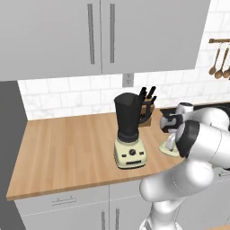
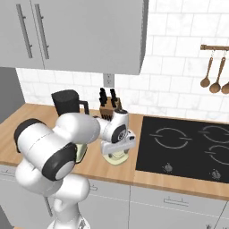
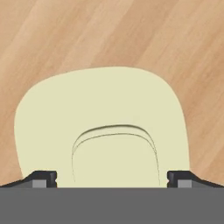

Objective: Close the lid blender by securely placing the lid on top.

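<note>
— So how far along is it?
— Barely begun. The lid (image 3: 103,127) lies flat on the wooden counter (image 1: 67,148), right of the blender (image 1: 129,134), whose dark jar stands uncovered.
— And the gripper (image 3: 112,178)?
— Right above the lid, jaws wide apart either side of its knob, holding nothing. Grasping, lifting and seating it all remain.

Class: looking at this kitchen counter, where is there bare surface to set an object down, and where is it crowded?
Free: the wooden counter left of the blender, up to the backsplash. Crowded: right of the blender, where the knife block, the lid and the open end effector cluster before the cooktop.
</note>
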You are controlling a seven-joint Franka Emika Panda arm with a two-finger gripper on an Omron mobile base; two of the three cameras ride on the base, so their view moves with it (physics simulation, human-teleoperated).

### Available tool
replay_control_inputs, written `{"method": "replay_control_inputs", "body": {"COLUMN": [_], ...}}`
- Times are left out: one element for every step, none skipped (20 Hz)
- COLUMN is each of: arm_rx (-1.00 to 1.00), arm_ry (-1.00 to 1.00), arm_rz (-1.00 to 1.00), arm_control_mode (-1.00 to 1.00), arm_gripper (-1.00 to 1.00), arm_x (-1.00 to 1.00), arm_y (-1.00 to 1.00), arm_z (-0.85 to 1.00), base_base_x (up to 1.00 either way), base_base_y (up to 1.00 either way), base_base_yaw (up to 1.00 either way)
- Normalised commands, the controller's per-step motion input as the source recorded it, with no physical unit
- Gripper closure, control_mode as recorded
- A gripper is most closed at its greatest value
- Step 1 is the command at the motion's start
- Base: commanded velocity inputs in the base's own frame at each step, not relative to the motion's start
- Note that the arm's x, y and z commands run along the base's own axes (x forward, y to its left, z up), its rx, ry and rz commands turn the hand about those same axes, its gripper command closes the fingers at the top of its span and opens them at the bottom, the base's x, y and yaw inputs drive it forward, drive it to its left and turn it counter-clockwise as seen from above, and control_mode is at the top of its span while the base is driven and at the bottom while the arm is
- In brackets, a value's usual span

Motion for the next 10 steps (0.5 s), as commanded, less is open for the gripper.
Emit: {"method": "replay_control_inputs", "body": {"arm_rx": [0.00, 0.00, 0.00, 0.00, 0.00, 0.00, 0.00, 0.00, 0.00, 0.00], "arm_ry": [0.00, 0.00, 0.00, 0.00, 0.00, 0.00, 0.00, 0.00, 0.00, 0.00], "arm_rz": [0.00, 0.00, 0.00, 0.00, 0.00, 0.00, 0.00, 0.00, 0.00, 0.00], "arm_control_mode": [-1.00, -1.00, -1.00, -1.00, -1.00, -1.00, -1.00, -1.00, -1.00, -1.00], "arm_gripper": [-1.00, -1.00, -1.00, -1.00, -1.00, 1.00, 1.00, 1.00, 1.00, 1.00], "arm_x": [0.00, -0.02, 0.00, 0.00, 0.00, 0.00, 0.00, 0.00, 0.00, 0.00], "arm_y": [0.00, 0.00, 0.01, 0.00, 0.00, 0.00, 0.00, 0.00, 0.00, 0.00], "arm_z": [-0.26, -0.25, -0.24, -0.22, -0.19, -0.14, -0.02, 0.00, 0.00, 0.00], "base_base_x": [0.00, 0.00, 0.00, 0.00, 0.00, 0.00, 0.00, 0.00, 0.00, 0.00], "base_base_y": [0.00, 0.00, 0.00, 0.00, 0.00, 0.00, 0.00, 0.00, 0.00, 0.00], "base_base_yaw": [0.00, 0.00, 0.00, 0.00, 0.00, 0.00, 0.00, 0.00, 0.00, 0.00]}}
